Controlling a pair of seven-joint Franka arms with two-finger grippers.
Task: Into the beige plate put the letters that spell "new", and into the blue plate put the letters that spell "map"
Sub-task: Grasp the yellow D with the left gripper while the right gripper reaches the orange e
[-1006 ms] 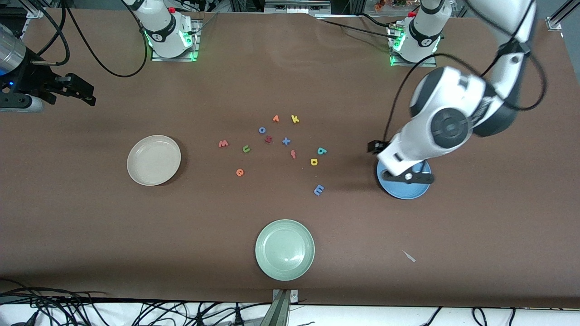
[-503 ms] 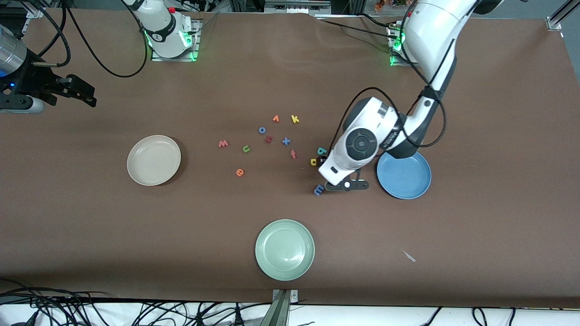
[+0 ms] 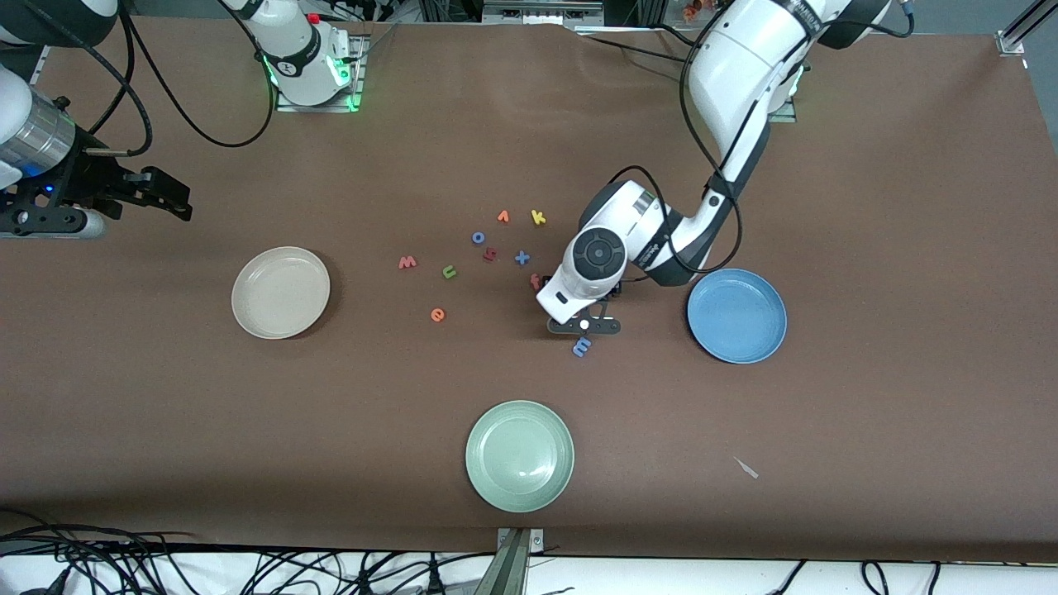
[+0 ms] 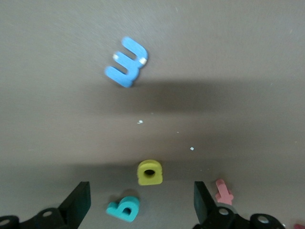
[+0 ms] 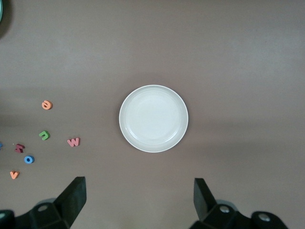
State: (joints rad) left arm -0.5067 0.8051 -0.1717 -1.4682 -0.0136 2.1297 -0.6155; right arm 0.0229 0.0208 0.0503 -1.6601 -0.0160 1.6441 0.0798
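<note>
The left tool [image 4: 142,206] hangs low over the middle of the brown tabletop [image 3: 868,207], its fingers [image 4: 78,202] spread apart with nothing between them. Seen from its wrist, the yellow a [image 4: 150,172] lies flat just ahead of the gap between the fingers, the teal p [image 4: 123,208] sits beside it close to one finger, and a pink letter [image 4: 223,192] lies near the other finger. The blue m [image 3: 582,347] lies apart from those, nearer the front camera, just clear of the tool's body.

The blue plate [image 3: 737,316] sits toward the left arm's end of the tabletop, with no letters in it. The beige plate [image 3: 280,292] sits toward the right arm's end, also without letters. Between the two plates the other letters are scattered: the pink w [image 3: 407,263], the green n [image 3: 449,272] beside it, and the orange e [image 3: 437,314] a little nearer the camera. Farther from the camera lie a blue o [image 3: 478,238], a dark red letter [image 3: 490,254], a blue x [image 3: 521,258], an orange v [image 3: 502,217] and a yellow k [image 3: 538,217]. A pale green plate [image 3: 519,456] rests near the front edge.

The right tool [image 5: 139,204] waits high over the right arm's end of the tabletop, its fingers wide apart and empty; its wrist camera looks straight down on the beige plate.
</note>
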